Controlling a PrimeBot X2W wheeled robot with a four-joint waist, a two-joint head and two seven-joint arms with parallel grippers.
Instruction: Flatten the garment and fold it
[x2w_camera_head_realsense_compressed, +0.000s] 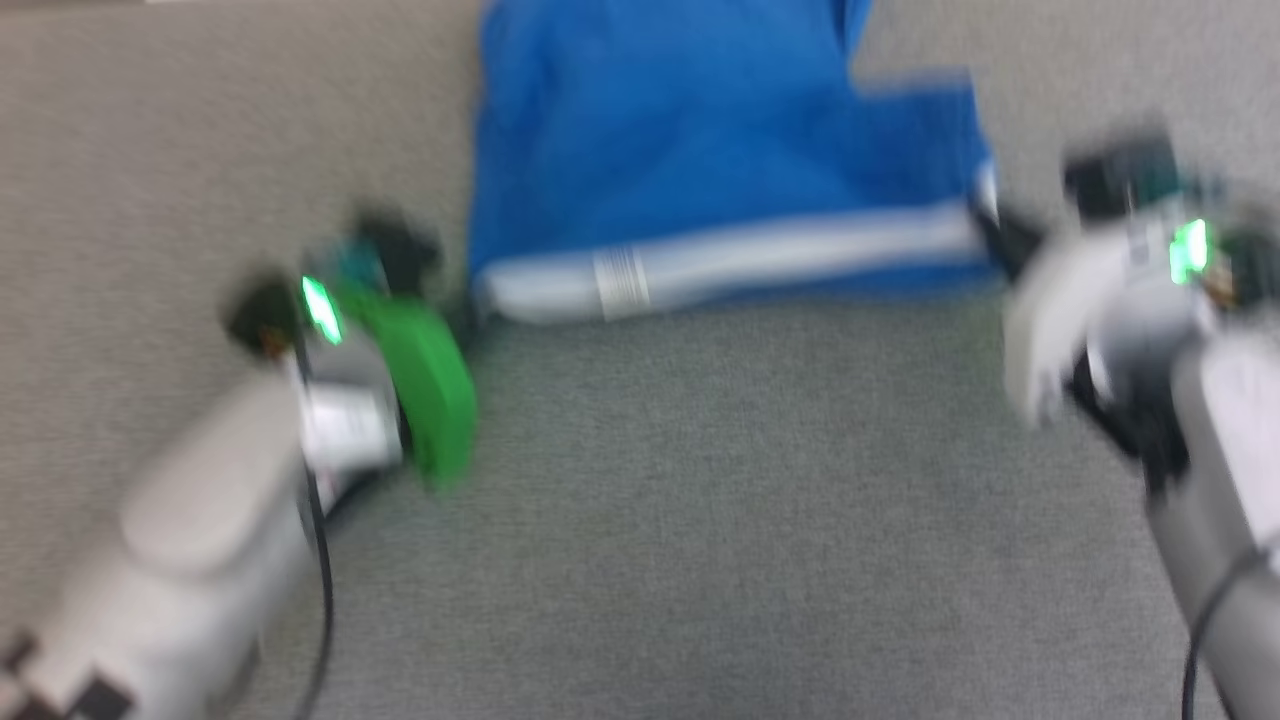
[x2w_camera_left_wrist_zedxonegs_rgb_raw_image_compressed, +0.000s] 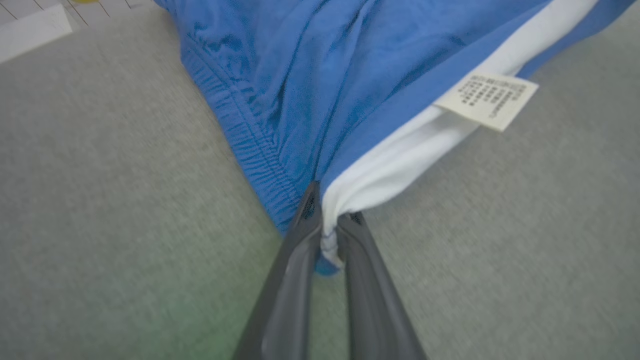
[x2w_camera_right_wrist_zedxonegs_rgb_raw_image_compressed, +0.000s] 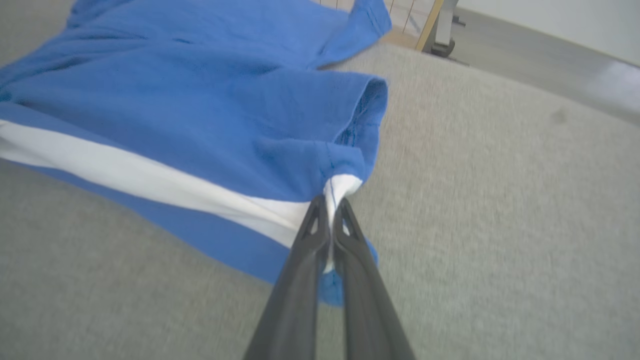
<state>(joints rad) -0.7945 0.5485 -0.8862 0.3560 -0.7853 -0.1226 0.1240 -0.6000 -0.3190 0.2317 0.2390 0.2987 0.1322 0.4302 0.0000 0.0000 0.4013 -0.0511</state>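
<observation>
Dark fingers of my left gripper are clamping the waistband corner of the bright blue, white-striped soft shorts. My right gripper is clamping the hem corner; the shorts are lying on grey fabric.

The near half of the grey work surface lay bare between the two arms, open to a gripper from either side. The garment filled the far middle. Its white-striped near edge was stretched between the left gripper and the right gripper, each clamped on a corner, and barred the way forward there. Left and right of the cloth the surface was bare. Past the far right edge stood what seemed, through blur, a wooden leg.
</observation>
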